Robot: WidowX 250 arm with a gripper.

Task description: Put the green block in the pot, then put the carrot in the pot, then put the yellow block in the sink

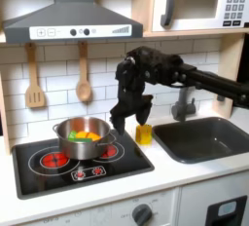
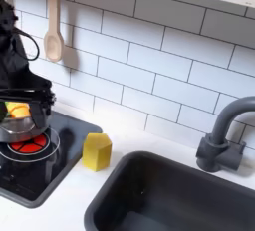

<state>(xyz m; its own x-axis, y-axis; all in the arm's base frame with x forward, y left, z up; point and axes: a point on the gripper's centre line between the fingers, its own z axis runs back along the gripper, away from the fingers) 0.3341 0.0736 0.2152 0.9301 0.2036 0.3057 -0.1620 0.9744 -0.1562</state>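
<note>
In the first exterior view the gripper hangs seemingly open and empty, the yellow block just below-right, the sink further right.

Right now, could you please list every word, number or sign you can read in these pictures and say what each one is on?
"01:30": most likely reading of the small blurred digits on the microwave display, in the first exterior view.
Microwave keypad: marks too small to read.
Range hood control panel: symbols too blurred to read.
Nothing readable in the second exterior view.
</note>
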